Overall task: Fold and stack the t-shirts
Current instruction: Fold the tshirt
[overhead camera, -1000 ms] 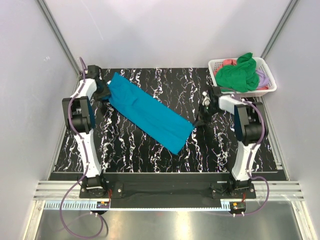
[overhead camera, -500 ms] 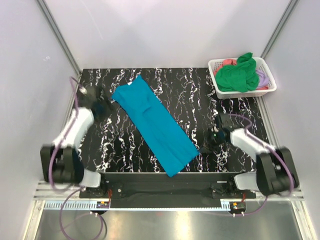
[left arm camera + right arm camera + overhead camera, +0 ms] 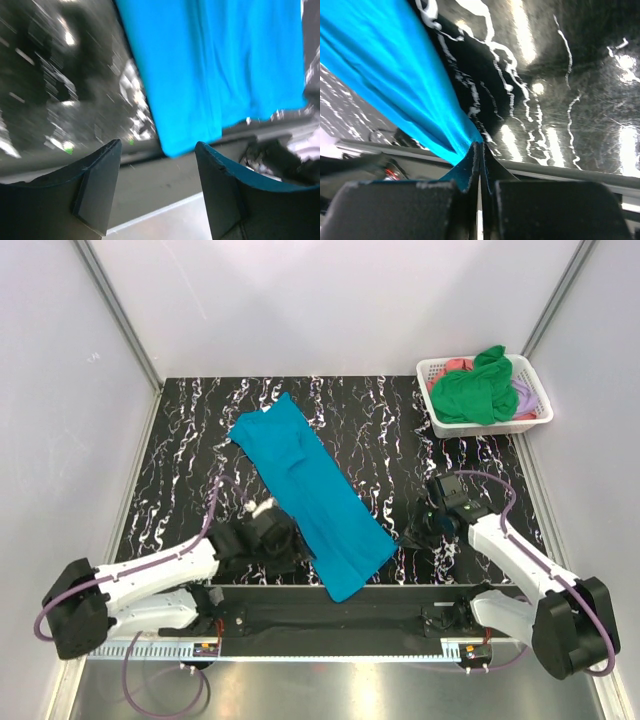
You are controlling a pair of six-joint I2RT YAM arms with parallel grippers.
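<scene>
The teal-blue t-shirt [image 3: 305, 485] lies folded in a long strip, slanting from the far left-centre to the table's front edge, where its near corner hangs over. My right gripper [image 3: 410, 537] sits low at the strip's near right corner. In the right wrist view the right gripper [image 3: 479, 145] is shut, with the teal cloth [image 3: 395, 75] pinched at its tips. My left gripper [image 3: 290, 545] is beside the strip's near left edge. In the left wrist view the left gripper [image 3: 157, 167] is open and empty, the shirt [image 3: 215, 65] ahead of it.
A white lattice basket [image 3: 428, 368] stands at the far right corner, holding a green shirt [image 3: 475, 390], a pink one [image 3: 455, 365] and a lilac one [image 3: 522, 392]. A metal rail [image 3: 340, 625] runs along the near edge. Grey walls close in both sides.
The left arm swung from the far left corner to the near edge and now stands open. The right gripper moved nearer, dragging the shirt's end, so the strip turned steeper.
</scene>
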